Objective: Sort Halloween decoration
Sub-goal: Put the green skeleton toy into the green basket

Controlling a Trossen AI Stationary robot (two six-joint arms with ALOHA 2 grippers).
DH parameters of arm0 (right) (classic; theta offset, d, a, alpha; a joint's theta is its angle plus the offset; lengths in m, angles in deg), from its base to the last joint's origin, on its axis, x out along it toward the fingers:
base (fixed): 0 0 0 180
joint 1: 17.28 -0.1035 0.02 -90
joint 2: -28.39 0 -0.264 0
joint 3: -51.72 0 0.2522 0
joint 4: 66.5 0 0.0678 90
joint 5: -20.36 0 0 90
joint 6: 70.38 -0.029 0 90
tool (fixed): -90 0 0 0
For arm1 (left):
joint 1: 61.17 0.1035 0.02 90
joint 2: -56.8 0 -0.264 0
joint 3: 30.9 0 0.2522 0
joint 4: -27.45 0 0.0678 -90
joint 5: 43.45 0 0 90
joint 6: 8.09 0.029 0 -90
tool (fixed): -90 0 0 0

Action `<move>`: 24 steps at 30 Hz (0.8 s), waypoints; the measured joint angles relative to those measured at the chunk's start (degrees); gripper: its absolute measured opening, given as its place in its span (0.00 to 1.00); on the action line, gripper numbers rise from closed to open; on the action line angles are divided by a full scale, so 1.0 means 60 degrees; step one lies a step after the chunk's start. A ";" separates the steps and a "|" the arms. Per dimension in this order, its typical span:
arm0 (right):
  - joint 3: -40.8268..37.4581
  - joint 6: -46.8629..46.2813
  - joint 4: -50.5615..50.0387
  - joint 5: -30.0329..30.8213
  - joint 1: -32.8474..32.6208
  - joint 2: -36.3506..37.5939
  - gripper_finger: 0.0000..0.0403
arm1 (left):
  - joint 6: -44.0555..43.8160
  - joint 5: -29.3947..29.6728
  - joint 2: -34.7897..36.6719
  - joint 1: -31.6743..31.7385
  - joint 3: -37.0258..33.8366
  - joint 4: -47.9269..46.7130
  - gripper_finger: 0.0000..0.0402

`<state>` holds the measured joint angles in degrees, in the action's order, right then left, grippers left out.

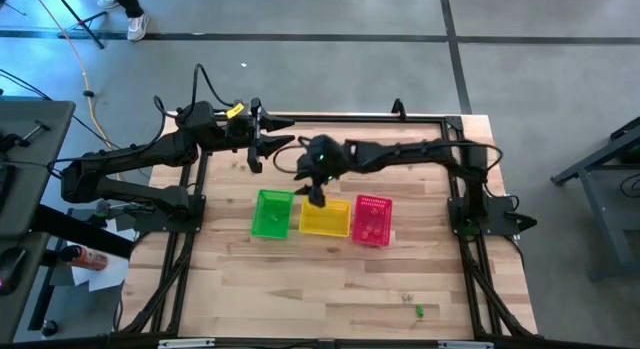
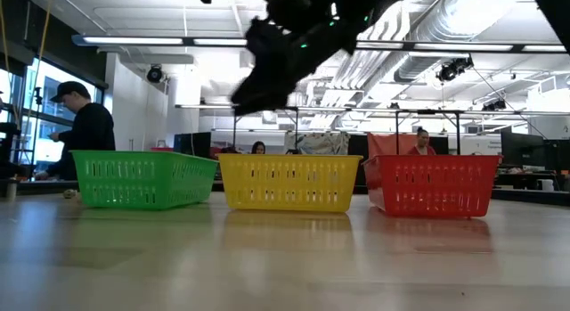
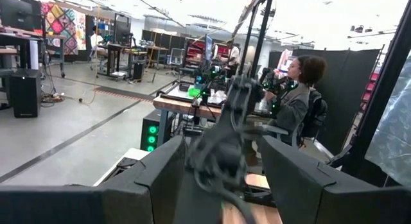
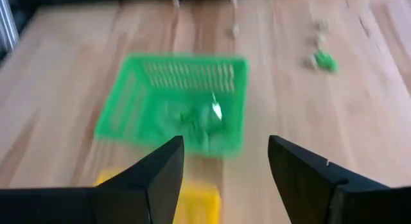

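Observation:
Three small plastic baskets stand in a row mid-table: green [image 1: 272, 213], yellow [image 1: 325, 217] and pink [image 1: 372, 219]. My right gripper [image 1: 316, 195] hangs open over the gap between the green and yellow baskets, slanting down, with nothing between its fingers [image 4: 225, 166]. The right wrist view shows the green basket [image 4: 180, 102] with blurred green and pale trinkets [image 4: 215, 110] lying in it. More trinkets lie loose on the wood: a green one [image 4: 324, 60] and pale ones [image 4: 318, 25]. My left gripper [image 1: 258, 141] waits open and raised near the table's far edge.
A green trinket [image 1: 418, 310] and a pale one [image 1: 405, 299] lie near the table's front right. Bare wood stretches in front of the baskets [image 2: 289, 182]. Black frame rails [image 1: 470, 279] run along the table's sides. People [image 2: 85, 133] are in the room beyond.

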<state>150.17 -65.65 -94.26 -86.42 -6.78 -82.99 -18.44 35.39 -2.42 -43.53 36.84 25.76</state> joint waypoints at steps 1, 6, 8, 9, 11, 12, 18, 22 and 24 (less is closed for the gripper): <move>0.0000 0.0189 -0.0504 -0.0003 0.0101 0.0194 0.55 | 0.0000 -0.0002 0.0000 0.0000 0.0000 0.0000 0.49; -0.0748 0.0645 -0.1774 -0.0042 0.0506 0.1416 0.55 | 0.0000 0.0000 0.0000 0.0000 0.0000 0.0000 0.49; -0.1599 0.0438 -0.1534 -0.0028 0.0614 0.2155 0.55 | 0.0004 0.0000 0.0000 0.0000 0.0000 -0.0006 0.49; -0.2117 0.0212 -0.1361 0.0007 0.0639 0.2584 0.55 | 0.0004 0.0001 0.0000 0.0001 0.0000 -0.0007 0.49; -0.3195 -0.0345 -0.0927 0.0192 0.0690 0.3495 0.55 | 0.0004 0.0004 0.0000 0.0000 0.0000 -0.0022 0.49; -0.3730 -0.0688 -0.0662 0.0401 0.0689 0.3963 0.55 | 0.0004 0.0004 0.0000 0.0004 0.0000 -0.0022 0.49; -0.6105 -0.3071 0.2056 0.1326 0.0480 0.6603 0.55 | 0.0004 0.0000 0.0000 0.0000 0.0000 -0.0066 0.49; -0.6626 -0.3509 0.4730 0.1761 0.0204 0.7586 0.55 | -0.0007 -0.0003 0.0000 0.0000 0.0000 -0.0282 0.49; -0.6756 -0.3210 0.5731 0.1765 0.0075 0.7767 0.55 | -0.0014 -0.0058 0.0000 0.0001 0.0000 -0.0533 0.49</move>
<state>109.64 -84.90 -59.88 -75.83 -6.33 -36.38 -18.53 35.04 -2.42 -43.52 36.84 22.56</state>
